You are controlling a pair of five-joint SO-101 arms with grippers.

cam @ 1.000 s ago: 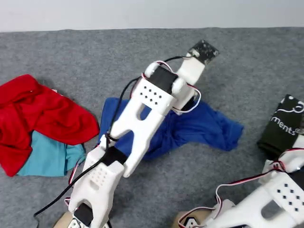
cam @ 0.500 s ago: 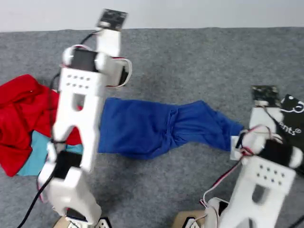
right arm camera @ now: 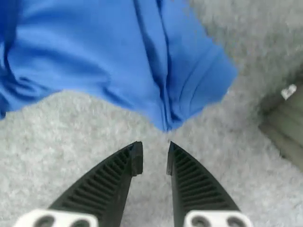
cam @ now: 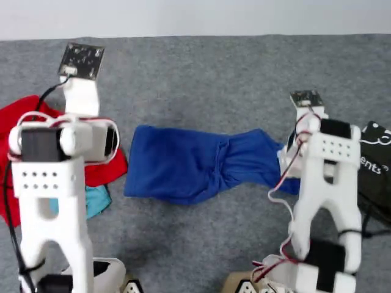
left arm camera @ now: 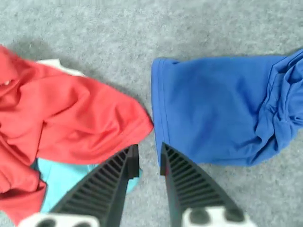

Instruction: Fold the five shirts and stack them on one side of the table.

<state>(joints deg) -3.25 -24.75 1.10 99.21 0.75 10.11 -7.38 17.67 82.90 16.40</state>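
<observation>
My left gripper point(left arm camera: 149, 158) swung to frame left, my right gripper point(right arm camera: 154, 158) reached the blue shirt's point(cam: 195, 162) right end; both were barely parted and empty, poised to fold.

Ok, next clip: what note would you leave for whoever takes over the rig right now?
Left gripper: slightly open, empty, over the gap between red shirt and blue shirt.
Right gripper: slightly open, empty, by the blue shirt's sleeve end.
Blue shirt lies stretched out in the middle of the table, bunched at its centre; red shirt is crumpled on teal shirt; dark shirt at the table's right side, maybe folded.
Done: no stack visible.
Left: fold blue, red, teal; stack all.
</observation>
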